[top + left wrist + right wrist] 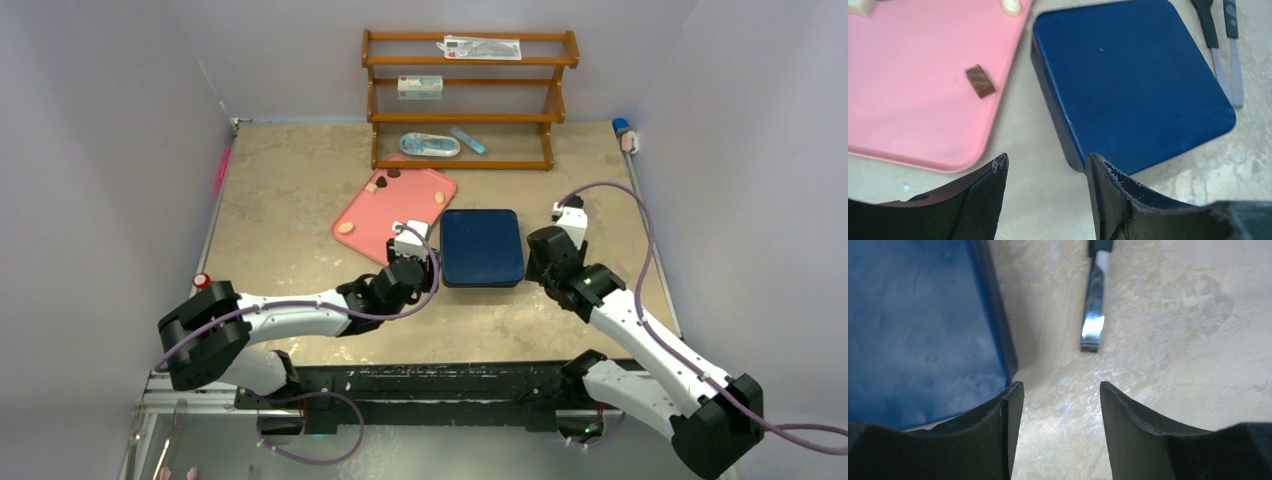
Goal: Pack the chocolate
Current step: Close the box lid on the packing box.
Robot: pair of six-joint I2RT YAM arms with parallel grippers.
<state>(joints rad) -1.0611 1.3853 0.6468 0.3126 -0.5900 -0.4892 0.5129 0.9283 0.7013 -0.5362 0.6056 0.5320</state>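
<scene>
Several small pieces of chocolate (345,227) lie scattered on a pink tray (400,205). In the left wrist view a dark brown piece (980,81) sits near the pink tray's (908,100) right edge, with cream pieces (1011,6) at the top. A dark blue box (482,247) with a flat closed top stands right of the tray. My left gripper (1048,162) hovers open and empty over bare table at the blue box's (1133,80) near left corner. On the opposite side of the blue box (918,330), my right gripper (1060,390) is also open and empty.
A slim tool (1093,315) with a black handle and metal tips lies on the table just right of the box; the same tool (1232,60) shows in the left wrist view. A wooden shelf rack (465,100) with small packets stands at the back. A red-capped object (201,281) sits at the left edge.
</scene>
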